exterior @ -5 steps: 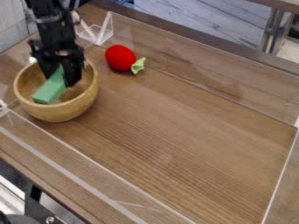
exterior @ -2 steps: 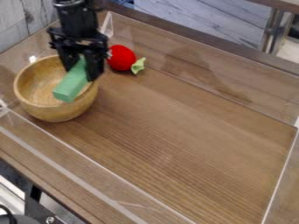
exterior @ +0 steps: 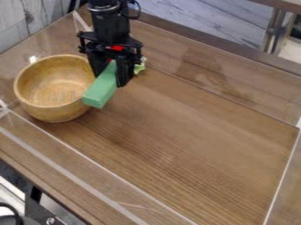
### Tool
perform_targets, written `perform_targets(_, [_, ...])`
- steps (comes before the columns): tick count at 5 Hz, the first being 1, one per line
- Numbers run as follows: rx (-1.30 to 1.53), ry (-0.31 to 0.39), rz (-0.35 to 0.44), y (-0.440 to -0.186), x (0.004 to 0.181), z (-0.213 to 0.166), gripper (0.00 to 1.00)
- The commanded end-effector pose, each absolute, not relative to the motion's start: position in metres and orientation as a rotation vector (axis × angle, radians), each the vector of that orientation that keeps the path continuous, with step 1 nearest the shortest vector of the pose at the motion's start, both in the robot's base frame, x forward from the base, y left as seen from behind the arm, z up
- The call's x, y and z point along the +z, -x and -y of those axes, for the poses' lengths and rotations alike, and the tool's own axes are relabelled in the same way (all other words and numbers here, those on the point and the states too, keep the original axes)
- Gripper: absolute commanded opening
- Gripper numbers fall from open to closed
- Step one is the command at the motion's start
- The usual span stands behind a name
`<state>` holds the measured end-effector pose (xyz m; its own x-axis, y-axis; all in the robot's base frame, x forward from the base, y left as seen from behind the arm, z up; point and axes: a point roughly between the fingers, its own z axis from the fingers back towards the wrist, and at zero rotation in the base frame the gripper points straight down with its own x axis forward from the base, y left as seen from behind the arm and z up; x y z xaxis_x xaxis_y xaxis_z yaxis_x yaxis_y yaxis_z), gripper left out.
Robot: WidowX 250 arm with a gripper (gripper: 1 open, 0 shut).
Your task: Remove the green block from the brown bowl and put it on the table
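Observation:
My gripper points straight down, just right of the brown bowl, and is shut on the upper end of the green block. The block hangs tilted, its lower end over the bowl's right rim and the table beside it. It is clear of the tabletop. The bowl's inside shows nothing in it.
A red strawberry-like toy sits behind the gripper, mostly hidden; only its green leaf and bits of its red body show. Clear acrylic walls run along the table's edges. Bare wood stretches to the right and front of the bowl.
The gripper has lifted the green block out of the bowl and carried it to the right, past the bowl's rim. It now covers the red toy.

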<state>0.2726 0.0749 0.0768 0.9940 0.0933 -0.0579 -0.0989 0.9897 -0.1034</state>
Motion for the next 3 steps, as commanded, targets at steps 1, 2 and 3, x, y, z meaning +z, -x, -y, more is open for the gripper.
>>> perform_targets(1, [0.055, 0.093, -0.031, -0.275, 0.075, -0.069, 0.0])
perform_targets(2, [0.013, 0.093, -0.044, -0.273, 0.06, -0.065, 0.0])
perform_targets(3, [-0.019, 0.091, -0.057, -0.272, 0.054, -0.064, 0.0])
